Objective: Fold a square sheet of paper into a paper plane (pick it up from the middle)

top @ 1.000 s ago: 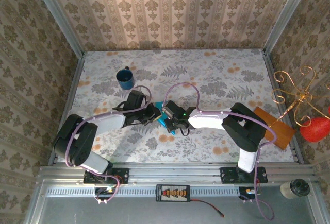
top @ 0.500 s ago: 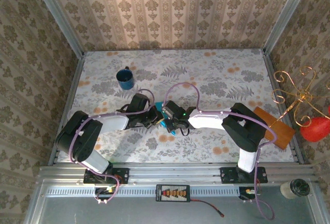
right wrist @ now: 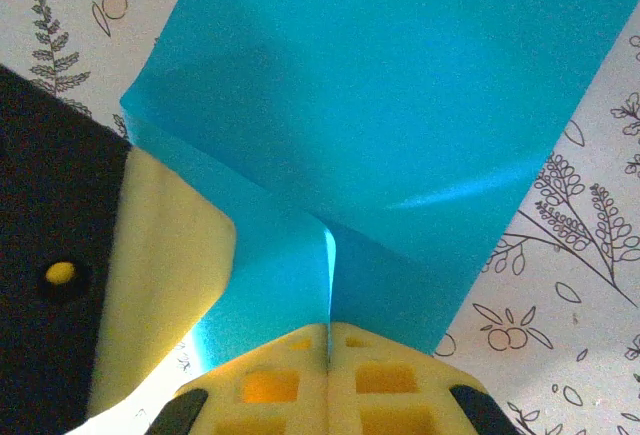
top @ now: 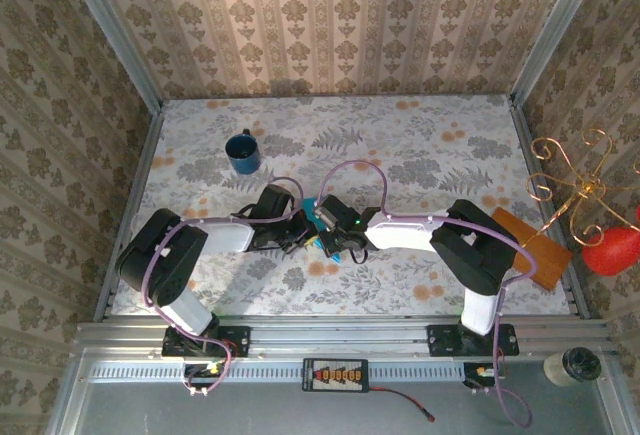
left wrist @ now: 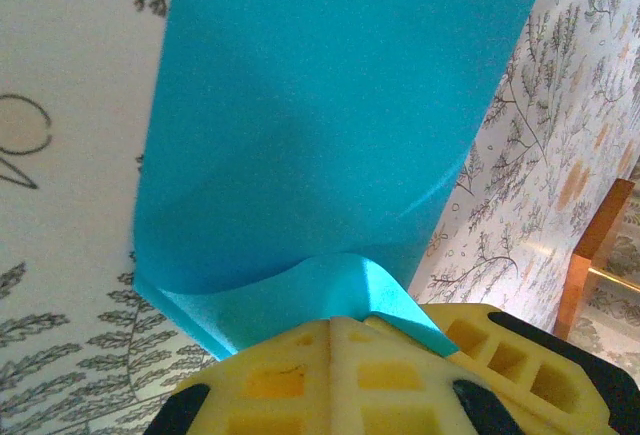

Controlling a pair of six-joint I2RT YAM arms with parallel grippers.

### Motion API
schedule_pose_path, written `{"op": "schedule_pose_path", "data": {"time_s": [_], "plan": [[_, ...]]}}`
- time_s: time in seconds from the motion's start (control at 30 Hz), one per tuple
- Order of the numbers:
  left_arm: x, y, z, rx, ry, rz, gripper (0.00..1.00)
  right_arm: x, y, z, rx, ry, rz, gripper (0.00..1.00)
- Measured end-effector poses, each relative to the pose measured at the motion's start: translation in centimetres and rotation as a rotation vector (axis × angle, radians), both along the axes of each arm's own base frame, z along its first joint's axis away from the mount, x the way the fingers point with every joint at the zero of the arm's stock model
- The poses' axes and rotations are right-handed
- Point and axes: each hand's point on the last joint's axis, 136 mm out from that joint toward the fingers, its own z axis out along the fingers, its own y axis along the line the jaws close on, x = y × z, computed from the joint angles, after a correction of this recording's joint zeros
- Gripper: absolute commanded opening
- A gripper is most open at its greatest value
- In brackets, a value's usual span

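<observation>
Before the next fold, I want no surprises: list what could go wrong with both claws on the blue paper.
Tearing: the left claw and right claw are both shut on the same sheet of paper; an uneven pull could rip it.
Stray crease: the paper bulges at the left claw's pinch, so pressing down may set a wrinkle.
Collision: the claws sit almost side by side; a small twist might knock them.

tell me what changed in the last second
The left claw slid right toward the right claw and pinched shut on the paper. The right claw stayed shut on the paper; mug and board stayed put.
</observation>
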Motion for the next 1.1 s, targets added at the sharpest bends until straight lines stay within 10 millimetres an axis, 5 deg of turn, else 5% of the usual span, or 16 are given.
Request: {"op": "schedule_pose_path", "data": {"time_s": [1.1], "plan": [[-0.13, 0.41, -1.0, 0.036, 0.027, 0.009, 0.04, 0.02, 0.01, -0.02, 0.011, 0.011, -0.003, 0.0]]}}
